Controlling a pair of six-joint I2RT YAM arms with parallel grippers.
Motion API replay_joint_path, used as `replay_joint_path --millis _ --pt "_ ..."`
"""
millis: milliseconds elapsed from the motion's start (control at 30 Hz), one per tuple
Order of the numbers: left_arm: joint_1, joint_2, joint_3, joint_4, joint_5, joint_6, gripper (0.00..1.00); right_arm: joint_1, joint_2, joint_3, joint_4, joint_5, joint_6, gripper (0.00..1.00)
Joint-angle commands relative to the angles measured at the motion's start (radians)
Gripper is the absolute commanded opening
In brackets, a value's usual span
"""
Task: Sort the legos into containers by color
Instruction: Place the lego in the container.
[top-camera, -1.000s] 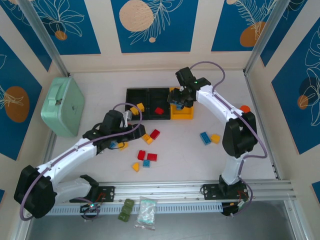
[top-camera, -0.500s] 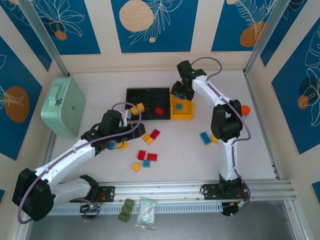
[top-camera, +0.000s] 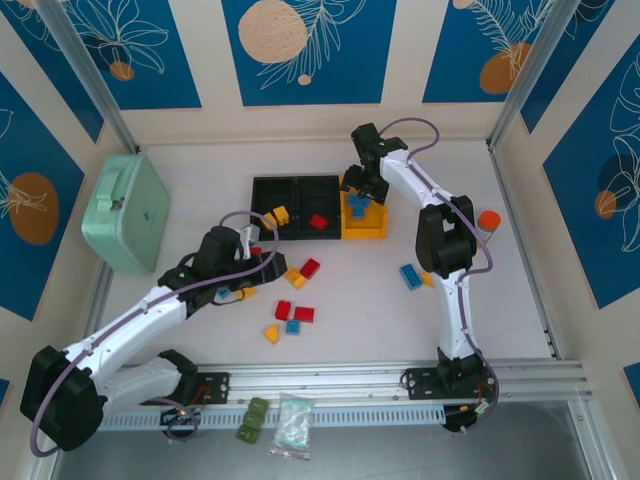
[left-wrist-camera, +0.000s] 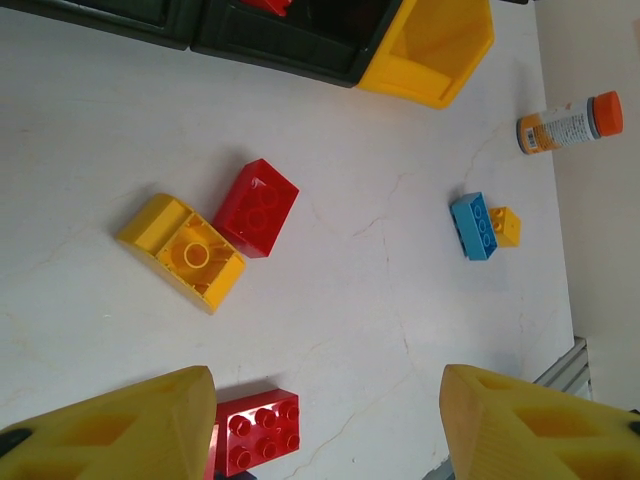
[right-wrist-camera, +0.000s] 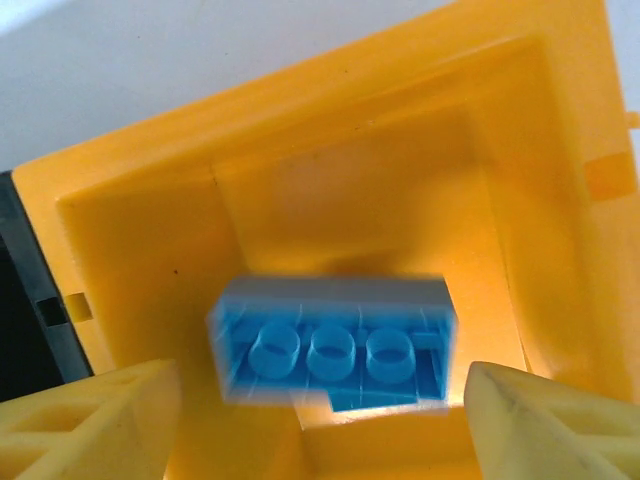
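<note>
Right fingers apart above yellow bin, blue lego inside (blurred)

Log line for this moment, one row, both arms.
right gripper: jaws open above yellow bin | blue brick: blurred inside bin, just released | left gripper: jaws open, empty, above loose bricks

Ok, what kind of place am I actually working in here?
Probably a purpose-built robot test cell, not a home or workshop: a white table boxed in by printed wall panels, aluminium frame posts, and a mounting rail along the near edge. The legos and bins look like set-out props.
</note>
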Motion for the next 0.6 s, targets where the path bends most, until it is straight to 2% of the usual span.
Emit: replay_joint_path --millis 0,300,567 --pt "-0.01 -0.023 -0.014 -0.012 -0.016 -0.004 0.61 0.007 0.002 0.047 -0.037 0.014 0.009 0.77" --pt "-0.011 -0.037 -0.025 -0.021 -0.022 -0.006 0.61 0.027 -0.143 -0.016 0.004 0.004 -0.016 0.76" --pt "-0.011 -0.02 -0.019 -0.067 -0.032 0.002 0.61 0.063 -0.424 -0.332 0.121 -0.026 -0.047 0.74"
